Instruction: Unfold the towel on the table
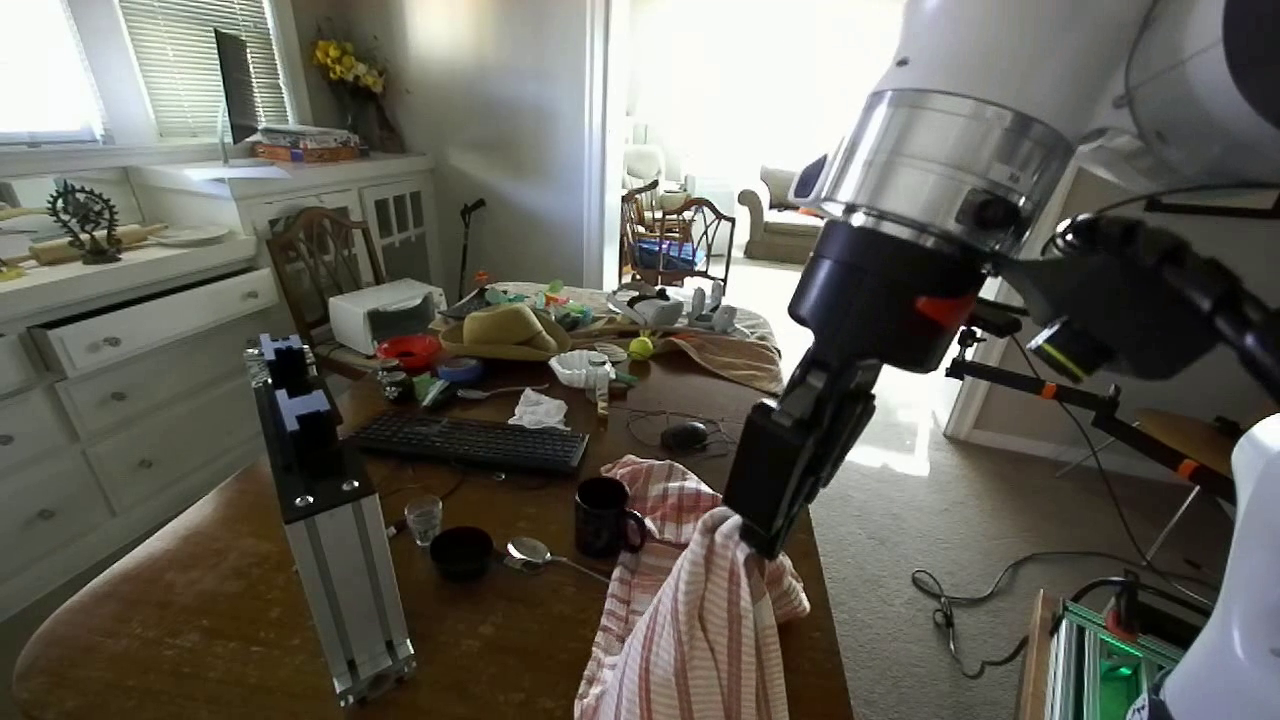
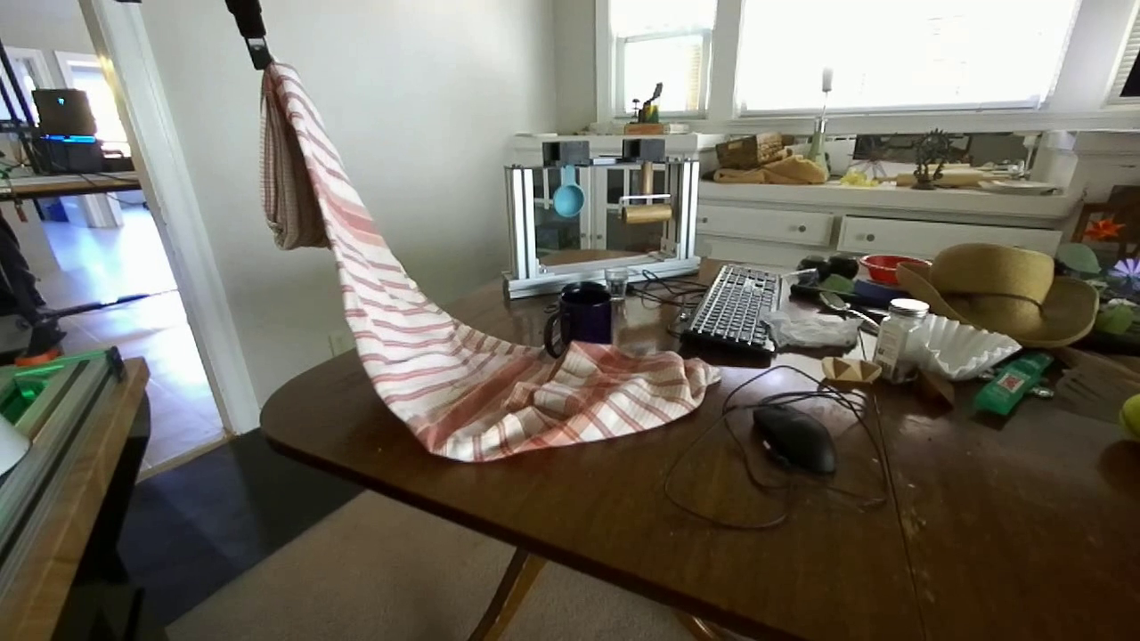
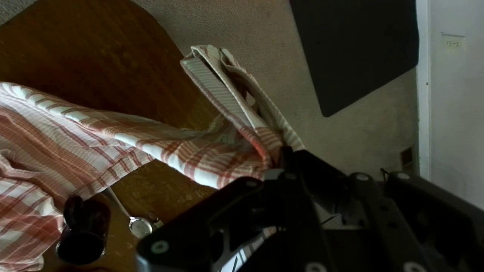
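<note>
The red-pink and white striped towel hangs from my gripper. In an exterior view the towel slopes from the gripper, held high, down to the dark brown table. Its lower part lies bunched on the tabletop, touching or very close to the mug. A folded loose flap hangs on the far side of the fingers. In the wrist view the fingertips are shut on the towel, with the flap sticking out over the floor beyond the table.
A dark mug stands beside the towel. A spoon, small black bowl and glass are near it. A metal frame stands on the table. A keyboard and mouse with cable lie further along.
</note>
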`<act>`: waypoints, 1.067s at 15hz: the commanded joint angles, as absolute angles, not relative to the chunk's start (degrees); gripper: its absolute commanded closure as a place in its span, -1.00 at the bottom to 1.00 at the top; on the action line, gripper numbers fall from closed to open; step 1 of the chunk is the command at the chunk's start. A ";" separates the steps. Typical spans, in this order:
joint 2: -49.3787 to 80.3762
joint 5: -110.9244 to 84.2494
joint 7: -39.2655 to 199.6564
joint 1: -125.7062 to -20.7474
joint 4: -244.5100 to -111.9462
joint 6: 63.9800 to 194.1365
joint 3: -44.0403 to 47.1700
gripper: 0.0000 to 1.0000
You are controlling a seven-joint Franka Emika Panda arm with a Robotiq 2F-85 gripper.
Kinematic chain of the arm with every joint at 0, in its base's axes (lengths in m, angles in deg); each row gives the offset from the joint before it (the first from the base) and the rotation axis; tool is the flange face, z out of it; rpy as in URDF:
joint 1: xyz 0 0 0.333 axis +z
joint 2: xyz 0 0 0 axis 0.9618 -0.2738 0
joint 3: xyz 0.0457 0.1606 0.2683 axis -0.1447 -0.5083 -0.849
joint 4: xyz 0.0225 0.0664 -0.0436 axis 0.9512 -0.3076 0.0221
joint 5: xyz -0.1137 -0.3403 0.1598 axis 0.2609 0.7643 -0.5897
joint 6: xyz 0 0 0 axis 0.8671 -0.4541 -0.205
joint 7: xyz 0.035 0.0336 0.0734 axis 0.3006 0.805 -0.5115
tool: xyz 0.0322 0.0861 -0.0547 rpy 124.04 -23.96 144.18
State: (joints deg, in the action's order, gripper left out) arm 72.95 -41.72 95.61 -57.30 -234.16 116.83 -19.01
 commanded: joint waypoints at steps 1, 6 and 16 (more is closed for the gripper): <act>71.27 -45.87 95.56 -55.00 -238.36 124.92 -21.89 0.96; 61.36 -50.51 92.60 -50.19 -241.13 140.73 -23.26 0.96; 47.22 -55.88 84.03 -46.31 -238.59 146.84 -20.19 0.24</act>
State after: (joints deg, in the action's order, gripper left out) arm 49.65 -53.63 86.82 -46.46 -240.61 146.44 -21.47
